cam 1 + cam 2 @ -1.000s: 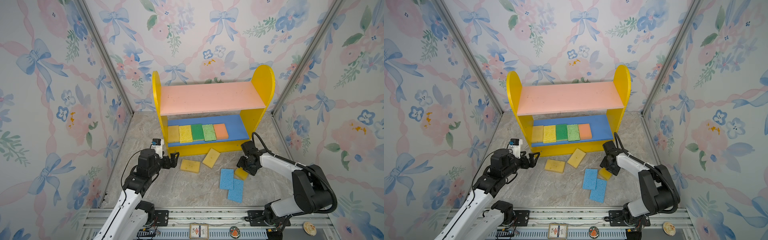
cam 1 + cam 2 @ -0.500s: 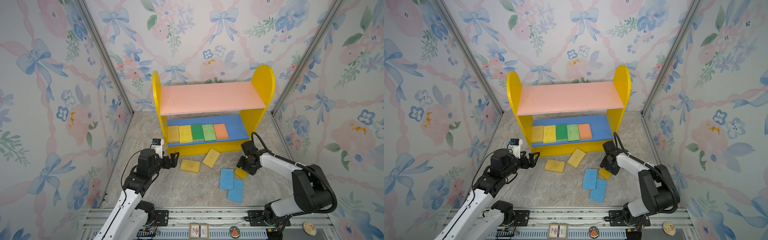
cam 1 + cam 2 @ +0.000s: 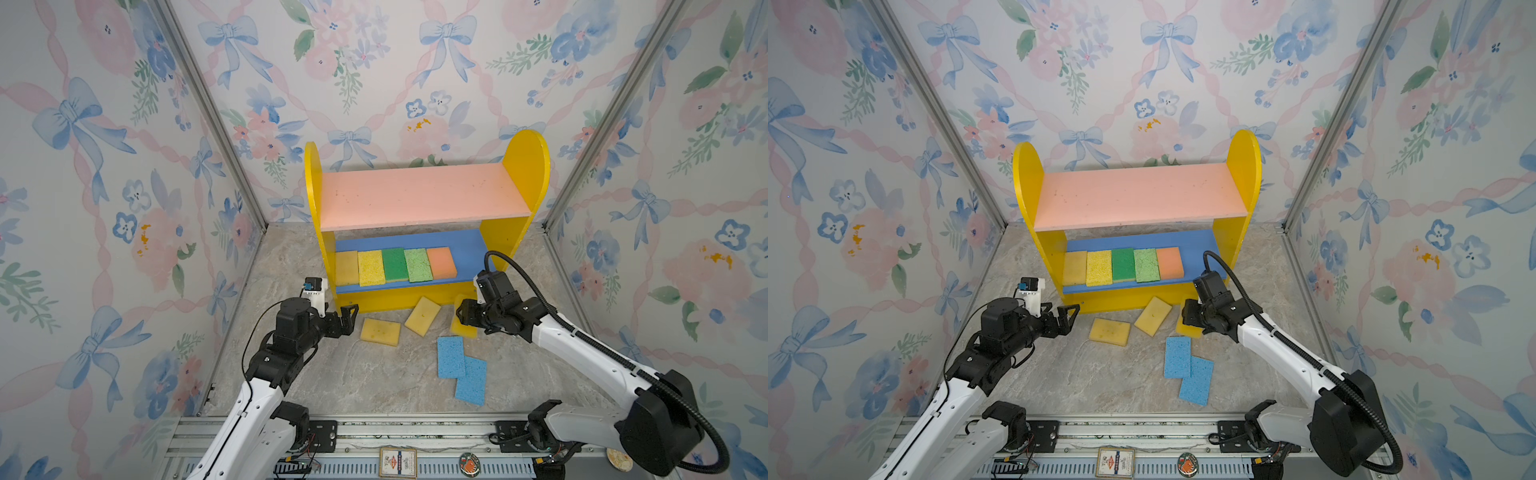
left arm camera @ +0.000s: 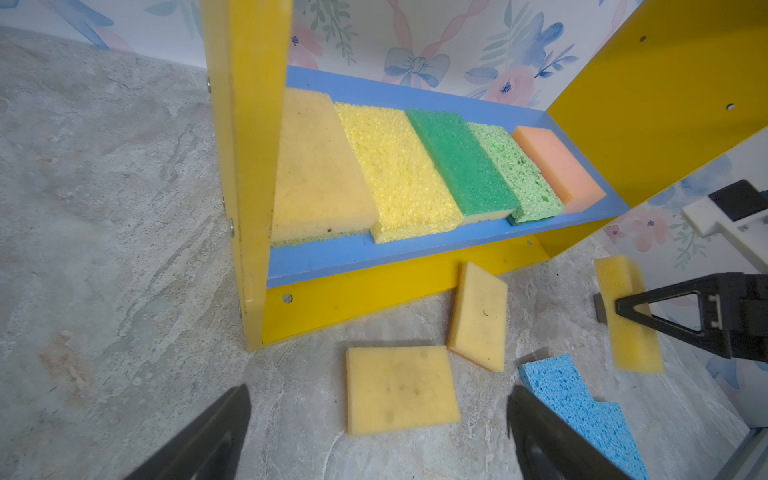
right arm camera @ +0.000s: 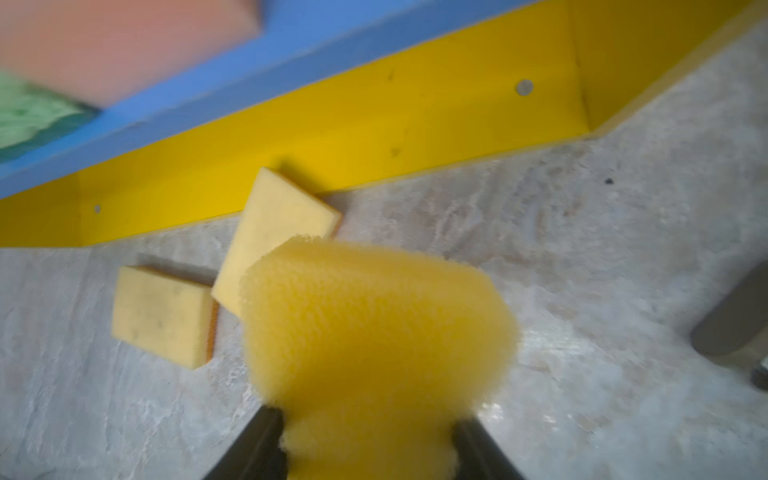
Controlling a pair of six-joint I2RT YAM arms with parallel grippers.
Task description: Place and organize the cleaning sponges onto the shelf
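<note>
Left gripper (image 3: pixel 350 320), jaws apart, faced a flat yellow foam sponge (image 3: pixel 380 331) at its 3 o'clock. Two-tier yellow wooden shelf (image 3: pixel 525 166): five foam sponges (image 3: pixel 395 264) rowed from 9 o'clock, 3 o'clock end free. Right gripper (image 3: pixel 460 316) clamped a squashed yellow foam sponge (image 5: pixel 374 324), likely destined there.

Sponges (image 4: pixel 399 174) porous matt foam; shelf (image 4: pixel 249 166) smooth painted wood; tabletop (image 4: pixel 104 208) matt marbled stone-look.

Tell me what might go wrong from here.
1. The yellow sponge bulges, squeezed in the right hand; it may slip or spring askew on release.
2. The bare end of the blue board beside the orange sponge looks tight; pushing in could shove it or hit the yellow side panel.
</note>
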